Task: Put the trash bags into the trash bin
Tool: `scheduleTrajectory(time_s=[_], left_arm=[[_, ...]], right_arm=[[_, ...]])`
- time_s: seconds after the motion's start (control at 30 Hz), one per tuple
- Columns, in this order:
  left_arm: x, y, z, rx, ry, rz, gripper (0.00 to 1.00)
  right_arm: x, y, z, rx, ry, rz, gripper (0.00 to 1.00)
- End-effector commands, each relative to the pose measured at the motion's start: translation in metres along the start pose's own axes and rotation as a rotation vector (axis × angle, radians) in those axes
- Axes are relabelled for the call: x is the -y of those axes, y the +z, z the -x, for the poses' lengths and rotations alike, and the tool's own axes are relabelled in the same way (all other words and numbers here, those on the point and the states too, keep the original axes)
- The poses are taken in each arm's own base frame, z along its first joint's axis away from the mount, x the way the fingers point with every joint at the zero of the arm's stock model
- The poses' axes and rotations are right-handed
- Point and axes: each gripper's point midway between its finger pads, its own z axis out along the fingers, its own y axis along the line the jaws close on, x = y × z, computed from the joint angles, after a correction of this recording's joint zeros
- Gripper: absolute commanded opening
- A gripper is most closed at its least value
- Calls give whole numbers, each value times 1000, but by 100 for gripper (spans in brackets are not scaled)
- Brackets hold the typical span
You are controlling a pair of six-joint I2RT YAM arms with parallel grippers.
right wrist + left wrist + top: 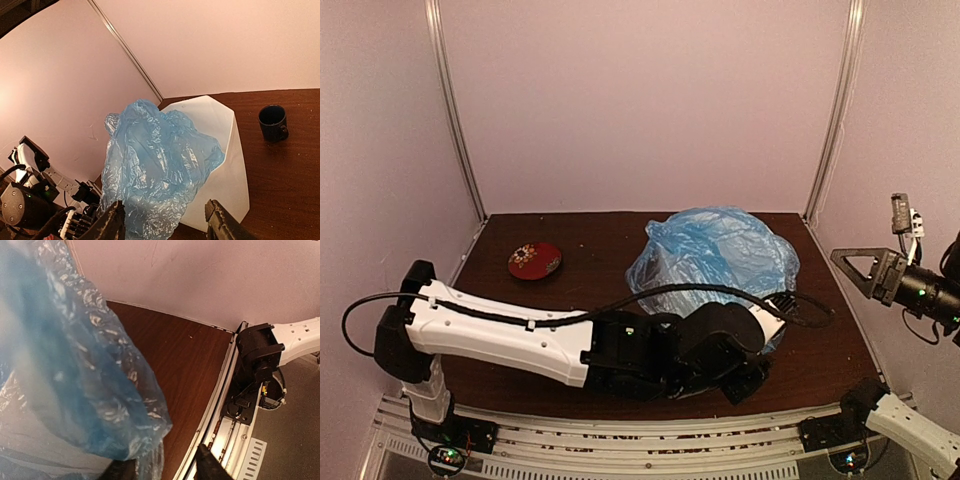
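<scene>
The light-blue trash bag (715, 250) lies crumpled over the white trash bin (227, 165), whose faceted wall shows in the right wrist view. The bag also shows there (155, 165) and fills the left of the left wrist view (65, 365). My left gripper (775, 320) reaches across the table to the bag's near right side. Its jaws (164, 469) stand apart, with the bag's lower edge hanging beside the left finger (117, 471). My right gripper (855, 265) is open and empty, raised off the table's right side and facing the bag (166, 225).
A dark blue mug (273, 122) stands on the brown table (570, 300) beyond the bin. A small red disc (535, 260) lies at the back left. Pale walls close in on three sides. The right arm's base (255, 365) sits on the front rail.
</scene>
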Motion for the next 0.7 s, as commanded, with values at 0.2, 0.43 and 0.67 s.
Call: scheduleTrajectory(time_s=[0.2,0.43,0.67], left_arm=[[52,-84,31,127,-3,-56,64],[-6,-169,13,222,-305,40,67],[-113,-208,-5,387,-554,86,81]], right_arm=[[-7,-6,10,-65,-76,-36,59],[-15,0,35,-37,-92,-38,59],[-7,13,53,-41,-130,-104,59]])
